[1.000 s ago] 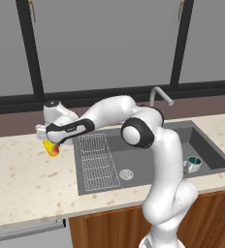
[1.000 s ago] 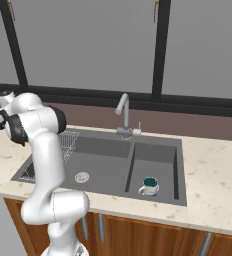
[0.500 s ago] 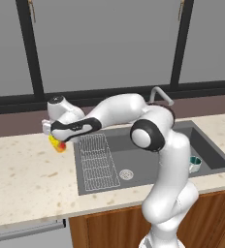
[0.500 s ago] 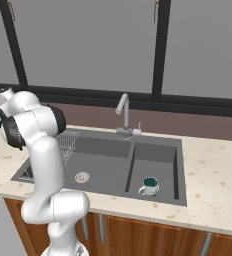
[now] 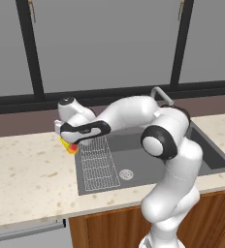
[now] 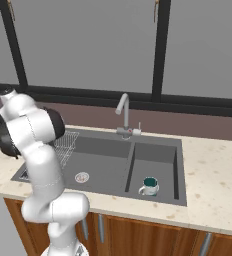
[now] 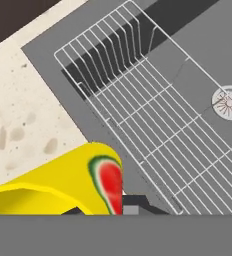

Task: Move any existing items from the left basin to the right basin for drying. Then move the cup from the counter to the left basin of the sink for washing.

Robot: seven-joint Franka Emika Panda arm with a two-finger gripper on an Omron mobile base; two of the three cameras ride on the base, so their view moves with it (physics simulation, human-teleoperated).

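The cup, a small yellow tumbler with a red patch, hangs tilted in my gripper, which is shut on its rim. It is held above the seam between the counter and the sink's left edge. In the hand view the cup lies across the bottom, with the gripper closed on it and the wire rack beyond. The left basin shows its round strainer. The right basin holds a teal mug.
A wire rack sits in the left basin, at its left end. The curved silver faucet stands behind the divider between the basins. My own arm arches over the left basin. Dark window panels rise behind the counter.
The arm has carried the cup to the right, from over the counter to the sink's left edge. The gripper has stayed shut on it.
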